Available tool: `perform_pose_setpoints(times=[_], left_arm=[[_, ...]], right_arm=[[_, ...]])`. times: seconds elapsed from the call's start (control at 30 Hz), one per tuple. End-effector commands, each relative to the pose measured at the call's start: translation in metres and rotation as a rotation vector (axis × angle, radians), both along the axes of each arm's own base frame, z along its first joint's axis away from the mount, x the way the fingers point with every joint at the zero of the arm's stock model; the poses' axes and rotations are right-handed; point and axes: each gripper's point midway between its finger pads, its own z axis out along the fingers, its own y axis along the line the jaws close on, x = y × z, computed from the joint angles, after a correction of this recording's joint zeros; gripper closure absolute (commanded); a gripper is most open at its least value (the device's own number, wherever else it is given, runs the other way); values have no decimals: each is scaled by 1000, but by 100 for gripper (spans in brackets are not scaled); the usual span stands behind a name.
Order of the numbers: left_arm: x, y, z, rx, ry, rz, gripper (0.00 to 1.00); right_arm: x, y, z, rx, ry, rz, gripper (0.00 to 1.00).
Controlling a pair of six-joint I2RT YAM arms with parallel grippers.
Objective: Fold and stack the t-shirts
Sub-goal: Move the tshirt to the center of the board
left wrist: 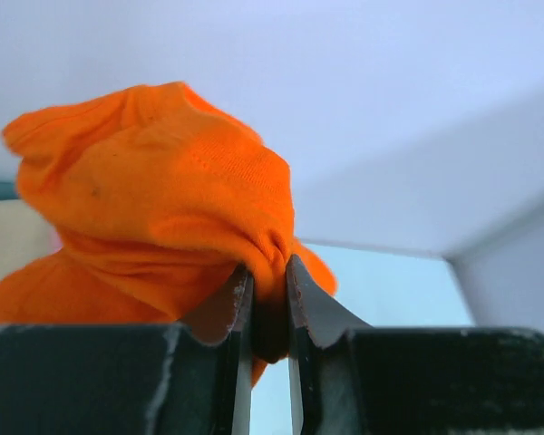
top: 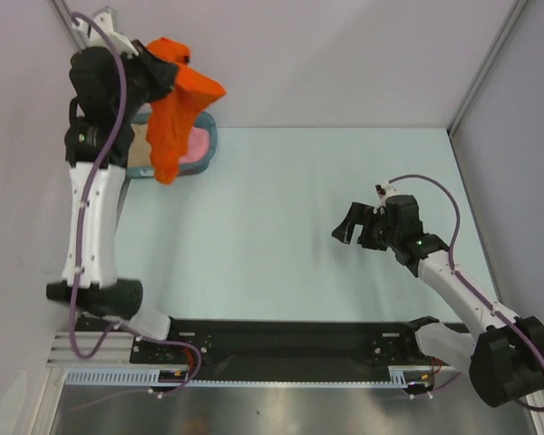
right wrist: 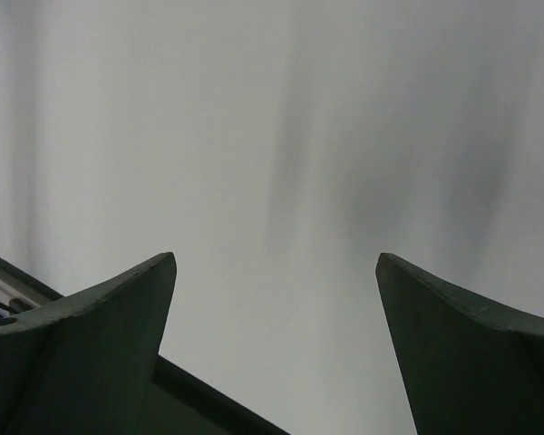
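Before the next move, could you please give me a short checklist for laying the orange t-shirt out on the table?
1. Grip: left end effector shut on the orange t-shirt, cloth pinched between its fingers: ok.
2. Lift: shirt's hanging end free of the teal basket: cannot tell from the top view.
3. Helper arm: right end effector open, holding nothing: ok.
4. Landing spot: table bare between the arms: ok.
5. Other garments: pink t-shirt and beige t-shirt lying in the basket: ok.
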Motion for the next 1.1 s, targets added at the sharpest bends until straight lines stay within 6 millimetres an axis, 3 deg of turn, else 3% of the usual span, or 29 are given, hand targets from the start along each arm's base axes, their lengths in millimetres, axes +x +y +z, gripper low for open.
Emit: perform_pose_setpoints(times=[0.0,0.07,0.1,0.17,0.2,0.27,0.3,0.37,0.4,0.43,0.47,0.5,0.6,0.63,0.67,0.7,0.73,0.77,0.8,0.87,0.9,0.93,1.0,1.03,1.07], left_arm=[[-54,-68,-23,7,46,-188,100],[-76,-104,-45,5,82,-285,100],[-86,-115,-75,-3,142,-307,100],[-104,-144,-102,3,179,-382,100],[-110,-154,-146,20,259,-402,94],[-133,-184,-169,27,278,-500,73],[-143,-194,-199,41,335,-542,50],[-170,-218,-224,78,369,-631,38],[-176,-222,-229,105,367,-651,24],[-182,-224,-233,120,370,-665,18],[-189,-223,-231,123,360,-668,11],[-192,-218,-242,131,380,-656,2],[-192,-185,-259,182,422,-523,0],[-188,-172,-267,197,445,-458,0],[-187,-151,-287,201,509,-367,3],[-187,-141,-300,190,548,-320,12],[-188,-131,-313,170,587,-270,16],[-193,-114,-342,157,660,-200,18],[-196,-114,-354,88,706,-167,21],[-199,-107,-378,41,759,-122,23],[-198,-98,-388,54,780,-67,22],[-198,-94,-394,60,791,-46,21],[-195,-84,-405,68,813,9,21],[-192,-84,-406,64,808,13,22],[-190,-83,-408,70,807,16,23]], right_arm=[[5,5,7,-101,-12,28,0],[-2,13,4,-112,8,58,0],[-4,14,6,-110,6,62,0],[-8,13,5,-123,9,55,0],[-9,11,7,-122,10,35,0],[-12,4,10,-130,-6,2,0],[-14,1,11,-133,-5,-10,0],[-16,-3,18,-137,-24,-21,0],[-17,-4,18,-144,-19,-24,0],[-17,-5,20,-150,-24,-20,0],[-17,-4,21,-150,-27,-12,0],[-15,-1,22,-144,-36,1,0],[-6,23,24,-84,-46,91,8],[-4,34,28,-51,-50,134,13],[4,43,16,-50,-15,155,18],[16,62,31,-25,-65,189,21],[23,72,29,-31,-58,211,23],[32,82,6,-79,-10,239,23],[48,98,20,-97,-36,250,22],[67,114,13,-137,-28,281,25],[75,118,-18,-185,47,291,26],[94,127,-4,-196,-1,275,26],[113,126,-33,-287,28,256,27],[128,133,-26,-300,-6,251,27],[134,135,-32,-325,-8,256,27]])
